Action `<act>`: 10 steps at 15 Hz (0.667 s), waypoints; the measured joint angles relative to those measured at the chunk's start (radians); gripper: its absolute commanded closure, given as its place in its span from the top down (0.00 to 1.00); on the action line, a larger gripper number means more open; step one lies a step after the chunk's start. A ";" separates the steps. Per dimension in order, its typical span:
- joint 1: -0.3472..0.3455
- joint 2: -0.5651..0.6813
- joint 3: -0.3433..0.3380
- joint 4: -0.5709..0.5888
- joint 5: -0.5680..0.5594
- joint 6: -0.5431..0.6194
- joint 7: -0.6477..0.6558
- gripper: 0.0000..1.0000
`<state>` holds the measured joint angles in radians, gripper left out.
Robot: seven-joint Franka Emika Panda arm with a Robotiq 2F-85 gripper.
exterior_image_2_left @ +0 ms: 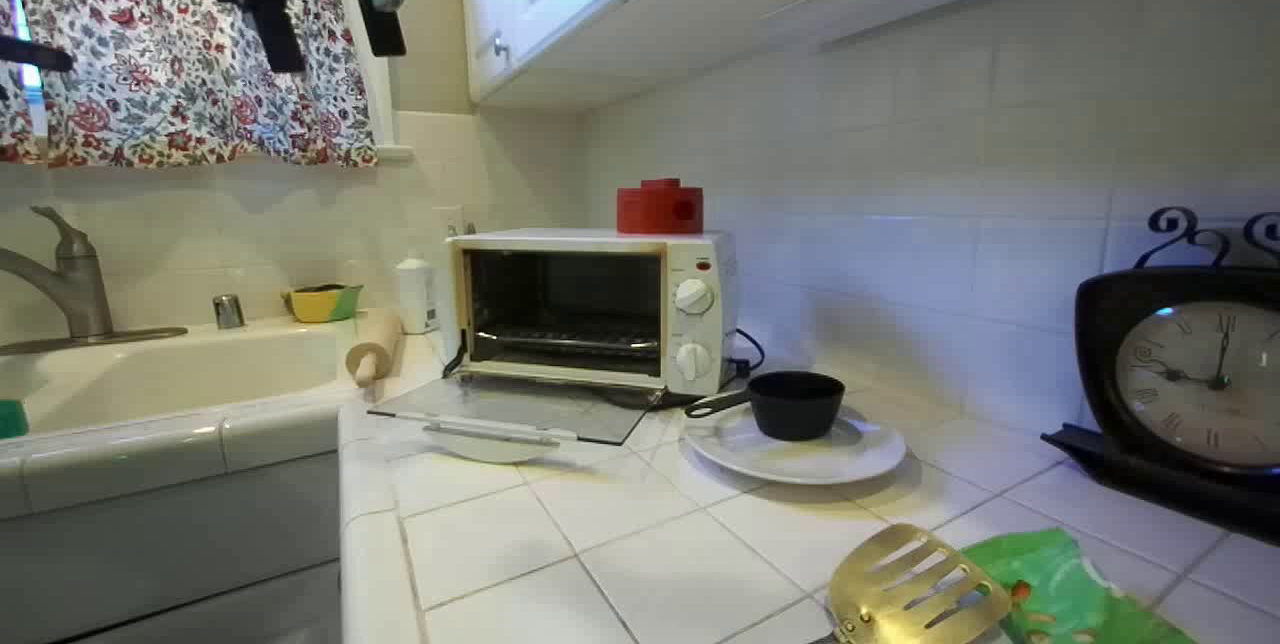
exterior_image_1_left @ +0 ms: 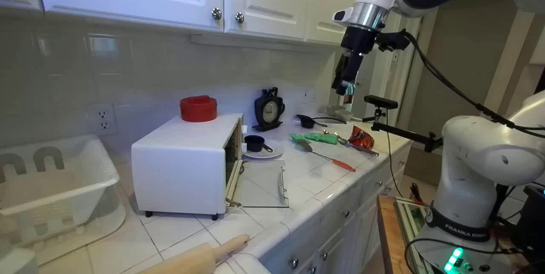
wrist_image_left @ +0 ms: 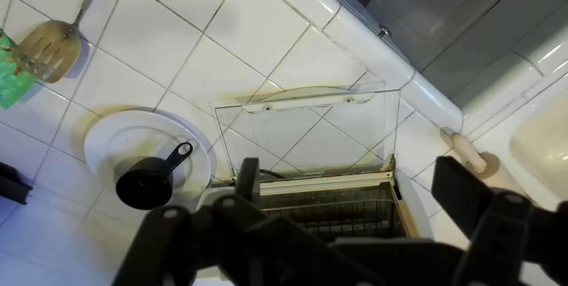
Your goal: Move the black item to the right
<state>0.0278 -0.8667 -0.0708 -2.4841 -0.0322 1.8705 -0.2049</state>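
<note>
The black item is an upright black clock (exterior_image_1_left: 270, 111) with a round pale face and curled metal top. It stands on the tiled counter near the back wall, beyond the toaster oven. In an exterior view the clock (exterior_image_2_left: 1205, 379) is cut off by the right edge. In the wrist view only a black part, likely its base (wrist_image_left: 13, 184), shows at the left edge. My gripper (exterior_image_1_left: 342, 88) is high above the counter, apart from the clock. The gripper also shows in an exterior view (exterior_image_2_left: 337, 52). In the wrist view its fingers (wrist_image_left: 346, 170) are wide apart with nothing between them.
A white toaster oven (exterior_image_2_left: 590, 309) has its glass door lowered and a red disc (exterior_image_2_left: 660, 208) on top. A small black pan (exterior_image_2_left: 797, 406) sits on a white plate (exterior_image_2_left: 870, 459). A slotted spatula (wrist_image_left: 51, 50), rolling pin (exterior_image_1_left: 187, 261) and dish rack (exterior_image_1_left: 98, 184) are around. Cabinets (exterior_image_1_left: 264, 1) hang above.
</note>
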 measured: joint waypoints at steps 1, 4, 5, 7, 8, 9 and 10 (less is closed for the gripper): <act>0.000 0.000 0.000 0.000 0.000 0.000 0.000 1.00; 0.000 0.000 0.000 0.000 0.000 0.000 0.000 1.00; 0.000 0.000 0.000 0.000 0.000 0.000 0.000 1.00; 0.000 0.000 0.000 0.000 0.000 0.000 0.000 1.00; 0.000 0.000 0.000 0.000 0.000 0.000 0.000 1.00; -0.001 0.001 0.000 0.000 0.000 0.003 0.008 1.00; -0.003 0.006 0.000 0.000 0.000 0.019 0.025 1.00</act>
<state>0.0244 -0.8606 -0.0709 -2.4840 -0.0322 1.8899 -0.1801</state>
